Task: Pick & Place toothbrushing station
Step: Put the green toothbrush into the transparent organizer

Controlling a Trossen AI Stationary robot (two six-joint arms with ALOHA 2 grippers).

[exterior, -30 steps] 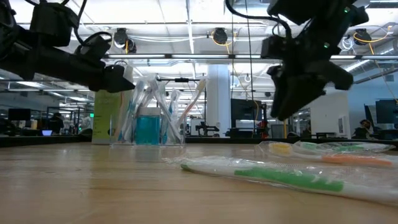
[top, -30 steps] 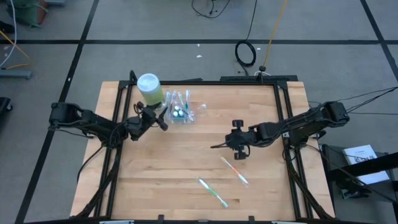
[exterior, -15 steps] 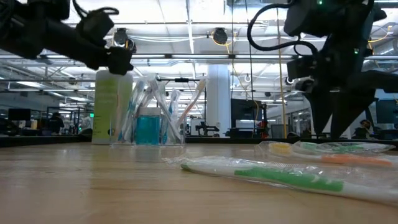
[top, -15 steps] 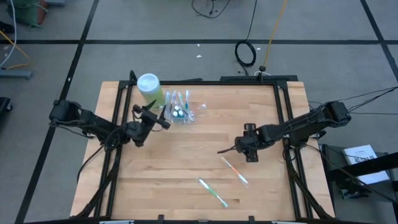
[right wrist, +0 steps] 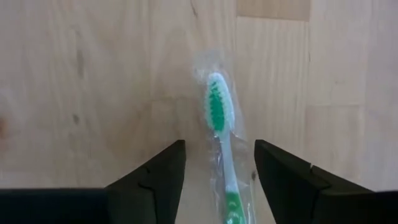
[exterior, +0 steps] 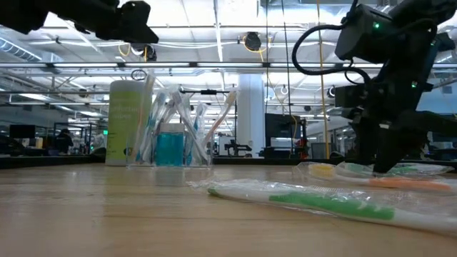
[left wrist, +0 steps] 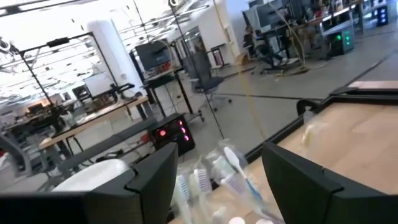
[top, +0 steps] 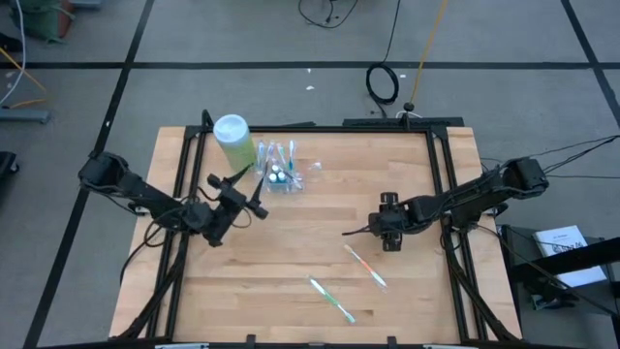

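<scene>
High view: the left gripper (top: 254, 201) hovers, fingers apart, near the clear plastic cup (top: 279, 176) of toothbrushes. The right gripper (top: 355, 233) hangs spread. Right wrist view: a glossy-wrapped green toothbrush (right wrist: 222, 155) lies on the wooden table (right wrist: 93, 81).

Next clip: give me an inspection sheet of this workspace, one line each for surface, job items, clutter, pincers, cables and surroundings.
Surface: wooden table in a black frame.
Job items: clear cup of toothbrushes and blue tubes near the far edge; three wrapped toothbrushes lie loose, one orange brush and two green brushes.
Clutter: green bottle with white cap beside the cup.
Pincers: left pincer open, raised, near the cup, holding nothing; right pincer open, low over a wrapped brush with green bristles, not gripping it.
Cables: coiled black cable and yellow cord on the floor behind the table.
Surroundings: grey floor; open hall with desks and ceiling lights; no person clearly visible.
</scene>
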